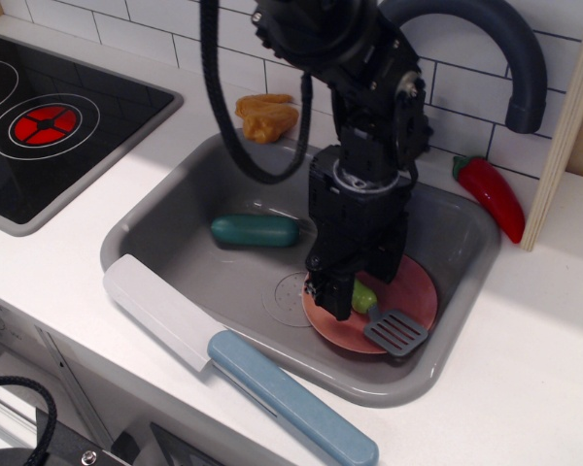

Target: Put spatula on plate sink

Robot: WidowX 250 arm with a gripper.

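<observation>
1. The white countertop (pixel 554 320) carries a black stovetop (pixel 49 116) with a red burner at the far left and a grey sink (pixel 175 228) set into its middle.
2. A dark grey faucet (pixel 466 39) arches over the sink's back edge.
3. The black robot arm reaches down into the sink, and its gripper (pixel 355 291) sits low over the plate; I cannot tell whether its jaws are spread or pinching the handle.
4. A big knife (pixel 233 354) with a white blade and blue handle lies along the sink's near rim.
5. The salmon-pink plate (pixel 418 291) lies flat on the sink floor at the right.
6. A teal cylinder (pixel 255 230) lies on the sink floor, left of the gripper.
7. A red chili pepper (pixel 491 194) lies on the counter by the wall; an orange-yellow item (pixel 267 116) sits behind the sink.
8. The spatula (pixel 394 325) rests on the plate, its green handle beside the gripper's tip and its grey slotted head over the plate's near edge.
</observation>
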